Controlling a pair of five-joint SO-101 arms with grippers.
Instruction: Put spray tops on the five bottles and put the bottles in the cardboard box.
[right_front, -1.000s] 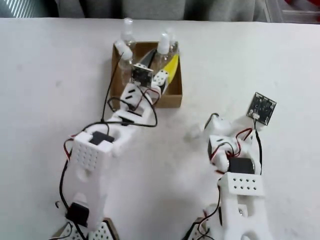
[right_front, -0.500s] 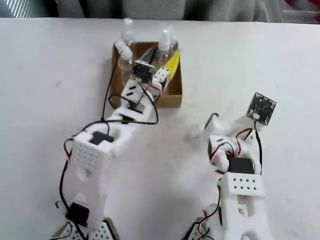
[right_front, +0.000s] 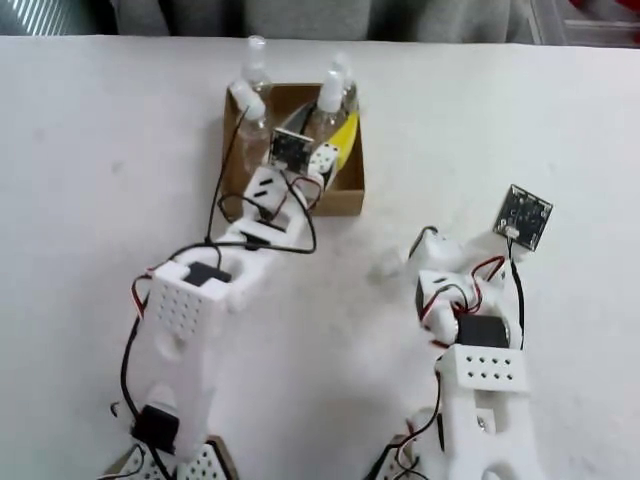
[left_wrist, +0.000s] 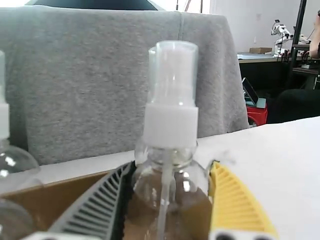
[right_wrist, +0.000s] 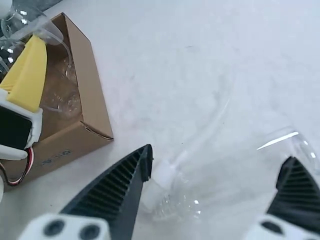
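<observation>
Cardboard box (right_front: 345, 198): about four topped bottles (right_front: 328, 85) inside | left end effector (left_wrist: 171, 170): pinching upright bottle (left_wrist: 170, 125) in box | right end effector (right_wrist: 218, 157): spread over last bottle (right_wrist: 162, 175), lying on surface (right_front: 520, 120), top loose beside it | remaining: top and box it, judged near finish

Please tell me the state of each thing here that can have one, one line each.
left gripper: shut on the held bottle
held bottle: upright in the box, spray top on
other bottles: upright in the box, tops on
cardboard box: open at the top
loose spray top: lying on the table, not fitted
right gripper: open above it
</observation>
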